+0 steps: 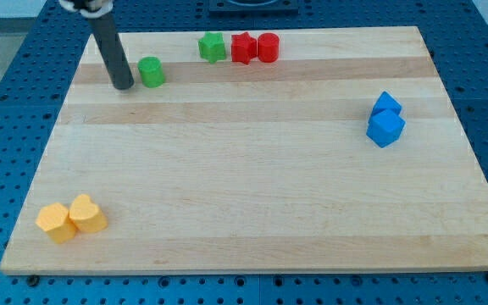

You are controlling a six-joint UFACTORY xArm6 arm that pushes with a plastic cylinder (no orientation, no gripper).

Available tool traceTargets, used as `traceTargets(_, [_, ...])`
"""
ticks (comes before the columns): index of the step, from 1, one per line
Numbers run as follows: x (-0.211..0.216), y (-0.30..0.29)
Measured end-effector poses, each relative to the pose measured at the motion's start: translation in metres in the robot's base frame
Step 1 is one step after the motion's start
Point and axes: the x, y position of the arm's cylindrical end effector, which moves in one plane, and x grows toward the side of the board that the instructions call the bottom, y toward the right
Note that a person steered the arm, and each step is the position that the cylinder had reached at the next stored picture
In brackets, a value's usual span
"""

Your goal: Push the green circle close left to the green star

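Observation:
The green circle (152,72) sits near the view's top left on the wooden board. The green star (213,47) lies up and to the right of it, with a gap between them. My tip (124,84) rests on the board just left of the green circle, a small gap away. The dark rod rises from it toward the view's top left.
A red star (243,47) and a red circle (267,47) stand right of the green star, touching in a row. Two blue blocks (386,119) sit at the view's right. Two yellow blocks (72,218) sit at the bottom left. The board's top edge (329,29) is close behind the top row.

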Motion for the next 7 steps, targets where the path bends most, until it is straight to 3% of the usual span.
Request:
traceTargets(1, [0.025,0.001])
traceTargets(2, [0.019,0.019])
traceTargets(7, [-0.066,0.036])
